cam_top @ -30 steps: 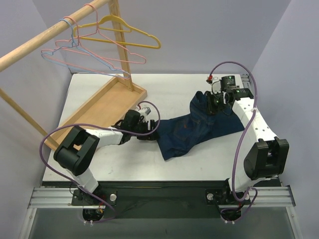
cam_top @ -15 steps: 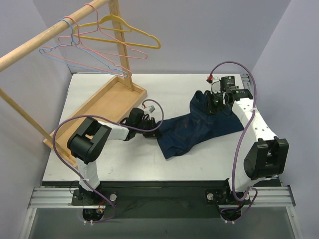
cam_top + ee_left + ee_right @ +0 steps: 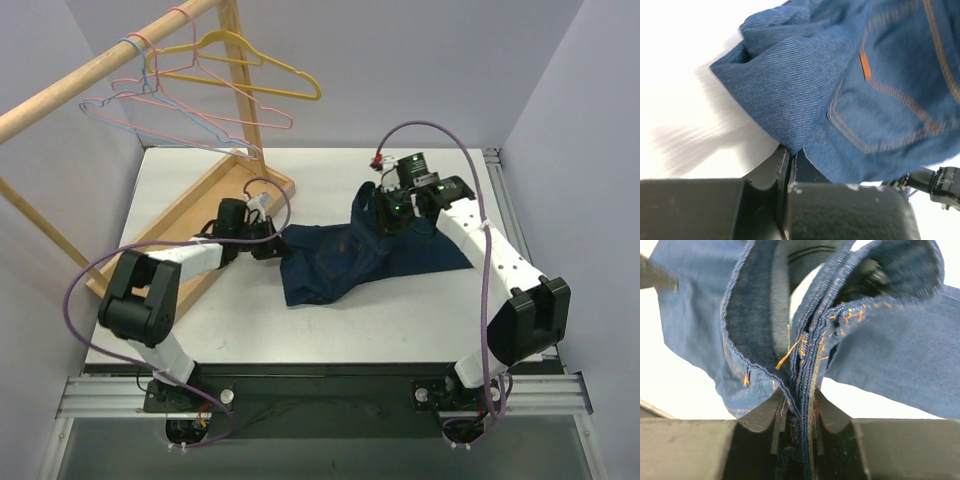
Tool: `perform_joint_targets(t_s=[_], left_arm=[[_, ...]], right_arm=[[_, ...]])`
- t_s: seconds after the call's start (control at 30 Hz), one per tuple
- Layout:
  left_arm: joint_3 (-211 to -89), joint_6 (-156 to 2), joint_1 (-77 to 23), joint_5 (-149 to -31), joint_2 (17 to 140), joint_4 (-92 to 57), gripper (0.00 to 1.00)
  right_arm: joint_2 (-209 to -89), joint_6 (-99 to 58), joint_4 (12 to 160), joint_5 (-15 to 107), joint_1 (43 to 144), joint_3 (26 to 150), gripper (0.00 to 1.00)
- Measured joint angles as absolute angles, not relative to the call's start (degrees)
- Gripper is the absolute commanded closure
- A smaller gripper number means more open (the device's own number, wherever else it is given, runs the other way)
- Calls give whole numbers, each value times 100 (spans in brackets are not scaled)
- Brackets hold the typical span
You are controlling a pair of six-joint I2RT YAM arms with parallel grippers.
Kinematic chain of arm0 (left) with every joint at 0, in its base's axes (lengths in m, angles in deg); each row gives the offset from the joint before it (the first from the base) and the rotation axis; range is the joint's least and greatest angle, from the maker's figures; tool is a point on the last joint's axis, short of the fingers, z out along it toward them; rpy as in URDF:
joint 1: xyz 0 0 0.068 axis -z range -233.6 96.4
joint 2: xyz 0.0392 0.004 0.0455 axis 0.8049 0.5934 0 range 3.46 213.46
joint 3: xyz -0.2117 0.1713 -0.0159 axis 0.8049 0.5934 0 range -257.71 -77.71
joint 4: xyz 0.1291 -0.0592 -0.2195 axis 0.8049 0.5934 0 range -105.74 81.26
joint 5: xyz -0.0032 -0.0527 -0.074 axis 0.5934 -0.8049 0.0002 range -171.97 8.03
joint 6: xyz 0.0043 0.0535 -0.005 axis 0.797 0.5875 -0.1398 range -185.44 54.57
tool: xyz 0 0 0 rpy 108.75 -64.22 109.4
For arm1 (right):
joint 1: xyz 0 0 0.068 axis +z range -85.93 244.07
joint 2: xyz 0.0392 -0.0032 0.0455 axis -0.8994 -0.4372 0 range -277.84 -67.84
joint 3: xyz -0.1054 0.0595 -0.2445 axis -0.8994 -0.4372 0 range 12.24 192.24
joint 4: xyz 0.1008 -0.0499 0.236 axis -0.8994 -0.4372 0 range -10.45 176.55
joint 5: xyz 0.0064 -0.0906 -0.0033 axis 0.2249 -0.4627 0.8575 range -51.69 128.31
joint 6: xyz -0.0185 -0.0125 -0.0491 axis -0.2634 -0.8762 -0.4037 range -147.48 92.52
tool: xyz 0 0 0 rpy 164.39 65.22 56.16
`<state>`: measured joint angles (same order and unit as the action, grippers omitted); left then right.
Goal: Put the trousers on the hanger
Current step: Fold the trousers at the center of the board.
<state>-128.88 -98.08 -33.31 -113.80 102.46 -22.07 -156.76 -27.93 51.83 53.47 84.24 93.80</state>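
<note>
The trousers are dark blue jeans with orange stitching, lying crumpled across the middle of the white table. My left gripper is shut on their left edge; in the left wrist view a fold of denim is pinched between the closed jaws of that gripper. My right gripper holds the bunched waistband lifted at the right. In the right wrist view its jaws clamp the stacked waistband layers. The light-blue hanger hangs by its hook on the wooden rod at the upper left, away from both grippers.
A wooden rack stands at the back left, with a slanted rod and a tray-like base right behind the left gripper. A yellow hanger and pink hangers hang beside the blue one.
The left gripper has shut on the trousers' edge. Both arms have moved left, and the trousers have shifted left with them towards the wooden base.
</note>
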Motion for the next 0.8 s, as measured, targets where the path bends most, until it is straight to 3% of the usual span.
perform_joint_targets(t_s=[0.07, 0.13, 0.17, 0.27, 0.47, 0.8], left_arm=[[-12799, -9609, -3656, -11428, 9896, -1921, 95], [-12657, -9403, -4004, -11544, 9577, -1632, 65], [-12595, -9270, -4155, -11601, 9446, -1464, 44], [-12501, -8940, -4533, -11675, 9146, -893, 25], [-12497, -8590, -4660, -11655, 8703, -283, 17], [-12497, -8525, -4697, -11352, 8237, 5, 16]], right_arm=[[-15676, -2546, 5120, 5240, 8817, 9500, 100], [-15676, -2292, 5057, 5141, 9200, 9656, 100], [-15676, -2188, 5024, 5085, 9379, 9758, 100], [-15674, -1925, 4921, 4894, 9938, 10154, 100], [-15676, -1694, 4827, 4787, 10553, 11315, 100], [-15799, -2006, 4532, 4779, 10485, 12762, 100]])
